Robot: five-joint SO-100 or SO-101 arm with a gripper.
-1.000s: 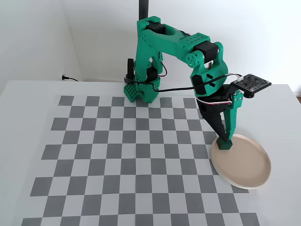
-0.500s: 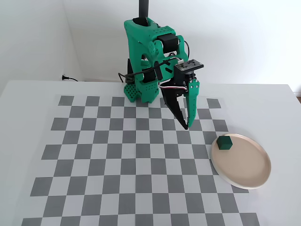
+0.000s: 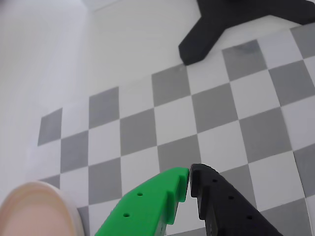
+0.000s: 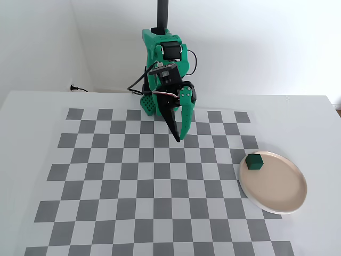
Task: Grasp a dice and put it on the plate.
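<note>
Claw (image 3: 189, 183): nearest the wrist camera, a bright green finger and a black finger with tips all but touching; nothing between them, so it is pressed together and empty. In the fixed view (image 4: 178, 136) it hangs tip-down above the checkered mat, close to the arm's base.
Dice (image 4: 255, 161): small dark green cube sitting on the plate, near its upper-left rim in the fixed view. Not visible in the wrist view.
Plate (image 4: 282, 205): round, beige-pink with a paler rim, at the right edge of the mat in the fixed view; a curved slice of it shows at the lower-left corner of the wrist view (image 3: 29, 209).
Key relation: the dice lies well apart from the claw, to the right and lower in the fixed view, with several checker squares between them. As a plain cube it has no long axis to line up with.
Task progress: judging from where the dice lies, placement looks done.
Counter (image 4: 32, 112): white, carrying the grey-and-white checkered mat (image 4: 133, 186).
Black stand foot (image 3: 216, 29): at the top of the wrist view, beyond the mat.
</note>
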